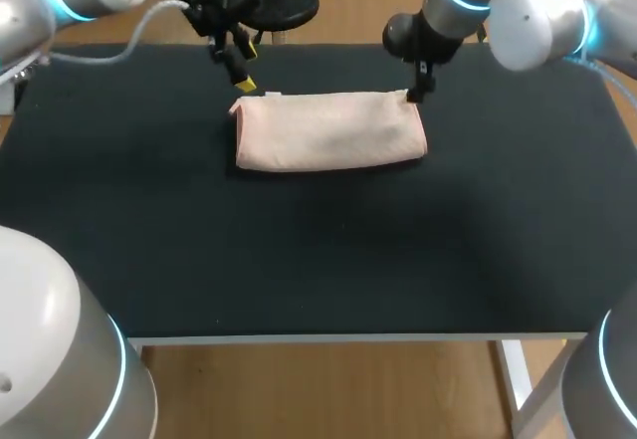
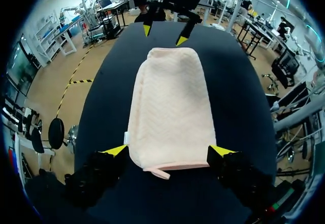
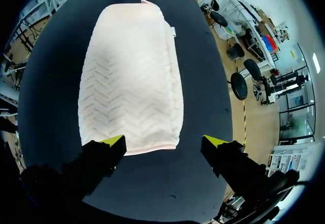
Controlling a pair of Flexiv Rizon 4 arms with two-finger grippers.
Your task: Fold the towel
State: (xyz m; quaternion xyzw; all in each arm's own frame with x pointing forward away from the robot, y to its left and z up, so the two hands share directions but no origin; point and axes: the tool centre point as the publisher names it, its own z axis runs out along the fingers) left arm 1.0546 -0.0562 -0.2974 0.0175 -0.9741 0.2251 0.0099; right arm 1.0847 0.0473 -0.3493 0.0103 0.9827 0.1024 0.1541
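**Head view.** The towel [image 1: 328, 132] lies on the far half of the black table [image 1: 299, 260], folded into one long pink strip running left to right. The left gripper [image 1: 245, 68] hangs just off the strip's far left corner. Its two yellow tips are apart and nothing is between them. The right gripper [image 1: 416, 91] is at the far right corner. From this angle we cannot tell whether it touches the cloth, nor how its fingers stand.

**Left wrist view.** We look down the length of the towel [image 2: 170, 107]. The left gripper [image 2: 168, 152] is spread wide, with one yellow tip just beside each long edge of the near end. The cloth lies between the fingers, but we see no grasp on it and the jaws hold nothing. A small white tag [image 2: 125, 137] sticks out at one edge, beside one fingertip. A narrow hem loop [image 2: 158, 173] pokes out of the near end. At the far end the right gripper [image 2: 164, 35] shows with its tips parted and nothing between them.

**Right wrist view.** The towel [image 3: 132, 76] stretches away ahead of the right gripper [image 3: 163, 142], and a chevron weave shows on it. The fingers are wide apart and hold nothing. One tip sits at the near corner of the cloth, the other well off to the side over bare table.
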